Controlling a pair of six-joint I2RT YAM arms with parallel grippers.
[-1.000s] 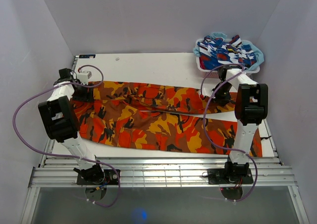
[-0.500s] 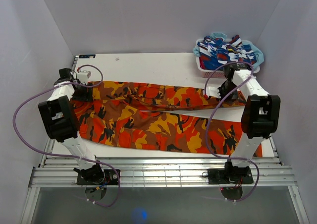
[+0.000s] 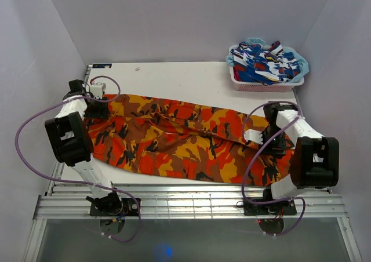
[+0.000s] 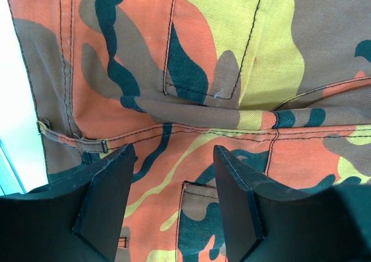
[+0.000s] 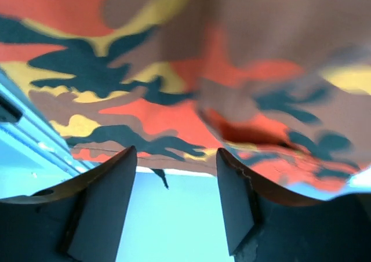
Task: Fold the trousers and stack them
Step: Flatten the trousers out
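Top external — trousers [image 3: 174,140] (camouflage) across table [image 3: 174,79]

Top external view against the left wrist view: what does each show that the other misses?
Only top external: the whole trousers spread across the table, the left arm, the right arm, and a basket of clothes at the far right corner.
Only left wrist: the left gripper with jaws apart and nothing between, black stitching, a pocket corner and a belt loop.
Both: the trousers and some white table.
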